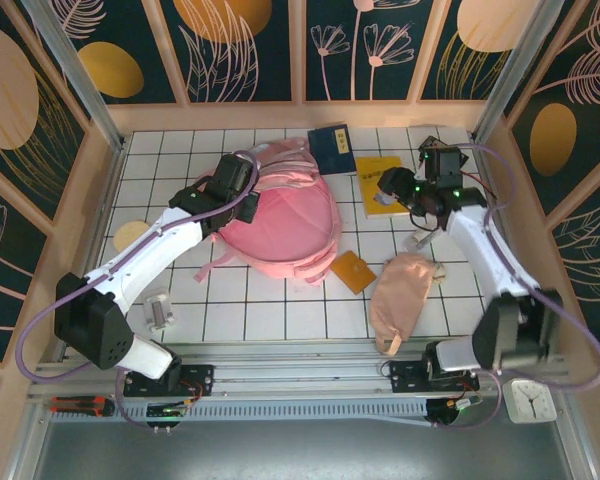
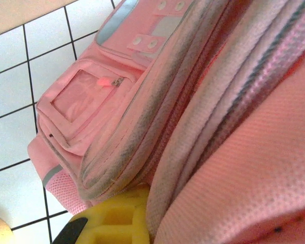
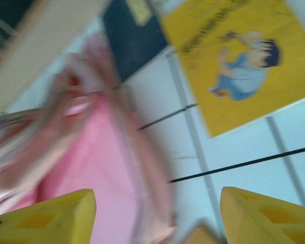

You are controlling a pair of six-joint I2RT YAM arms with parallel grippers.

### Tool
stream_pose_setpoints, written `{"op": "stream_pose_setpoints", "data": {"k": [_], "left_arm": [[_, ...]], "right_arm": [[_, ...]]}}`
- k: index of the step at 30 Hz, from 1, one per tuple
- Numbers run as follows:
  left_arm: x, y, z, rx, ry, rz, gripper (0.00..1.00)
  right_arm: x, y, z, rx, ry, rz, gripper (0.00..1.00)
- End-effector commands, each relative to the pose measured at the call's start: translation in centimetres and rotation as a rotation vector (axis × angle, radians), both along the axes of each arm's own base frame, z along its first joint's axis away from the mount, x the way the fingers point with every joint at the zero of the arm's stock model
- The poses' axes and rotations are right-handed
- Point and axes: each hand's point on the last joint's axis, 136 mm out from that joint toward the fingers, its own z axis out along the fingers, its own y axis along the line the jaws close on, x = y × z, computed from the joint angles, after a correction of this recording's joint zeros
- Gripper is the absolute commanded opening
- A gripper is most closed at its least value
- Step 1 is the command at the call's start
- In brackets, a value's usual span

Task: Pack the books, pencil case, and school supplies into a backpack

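Backpack [image 1: 280, 225]: laid flat mid-table [image 1: 280, 318], toward the far edge. Its clear-fronted pocket [image 2: 86, 96] is seen close in the left wrist view. Whether it is zipped or unzipped cannot be told.
Left gripper [image 1: 245, 200]: set on the backpack's far-left side. One yellow finger [image 2: 114, 221] is seen against the fabric. It is clenched.
Right gripper [image 1: 388, 192]: held over the yellow book. Jaws are spread wide with nothing between them (right wrist view, blurred).
Navy book [image 1: 332, 148]: flat at the far edge, just beside the backpack's top.
Yellow book [image 1: 378, 180]: flat, just beside the navy book, toward the right edge.
Pencil case [image 1: 400, 295]: slumped toward the near-right corner, apart from the backpack.
Orange pad [image 1: 352, 271]: between backpack and pencil case, just beside the backpack.
Handling, backpack: judged soft, light and floppy. The mouth is expected to collapse unless held, so it is best taken at a zipper edge or the top loop.
Handling, books: judged thin and stiff, lying flush on the tiles, so they are best pinched at an edge. The covers are likely slippery.
Handling, pencil case: judged limp, so it is best pinched at a bunched fold.
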Motion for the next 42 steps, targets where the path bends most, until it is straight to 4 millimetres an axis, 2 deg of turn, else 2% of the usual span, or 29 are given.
{"op": "stream_pose_setpoints", "data": {"k": [1,5,8,12,15,17,19,21,23,28,34,39,42], "left_arm": [[0.5,0.4,0.1,-0.031,0.008,0.057,0.00],[0.4,-0.1,-0.4,-0.064,0.030,0.053,0.00],[0.5,-0.6,-0.7,-0.084,0.047,0.049,0.00],[0.7,-0.7,-0.9,-0.076,0.061,0.056,0.00],[0.8,-0.6,-1.2,-0.064,0.072,0.059,0.00],[0.8,-0.7,-1.6,-0.061,0.082,0.060,0.00],[0.9,-0.8,-2.0,-0.058,0.091,0.058,0.00],[1.0,-0.9,-2.1,-0.054,0.096,0.057,0.00],[1.0,-0.8,-2.3,-0.045,0.099,0.055,0.00],[1.1,-0.8,-2.6,-0.043,0.104,0.050,0.00],[0.7,-0.9,-2.6,-0.051,0.105,0.034,0.00],[0.2,-0.5,-2.8,-0.054,0.106,0.031,0.00],[-0.1,-0.1,-2.9,-0.055,0.105,0.034,0.00]], "right_arm": [[3.0,-2.5,-3.9,-0.103,0.077,0.034,0.67],[7.2,-5.6,-8.4,-0.254,0.161,0.034,0.68],[9.5,-7.3,-11.1,-0.300,0.197,0.044,0.68],[11.6,-7.9,-13.8,-0.281,0.209,0.076,0.68],[12.5,-7.2,-14.7,-0.296,0.209,0.116,0.68],[13.0,-6.7,-14.9,-0.363,0.211,0.143,0.69],[13.5,-7.0,-15.1,-0.437,0.222,0.150,0.71],[14.0,-6.3,-15.1,-0.449,0.222,0.181,0.76],[14.2,-4.1,-14.9,-0.489,0.218,0.242,0.81],[13.9,0.7,-15.8,-0.644,0.242,0.330,0.81],[14.4,2.2,-16.8,-0.738,0.268,0.354,0.73],[14.6,1.9,-17.7,-0.804,0.294,0.362,0.60],[14.3,2.1,-18.5,-0.833,0.313,0.382,0.47]]}}
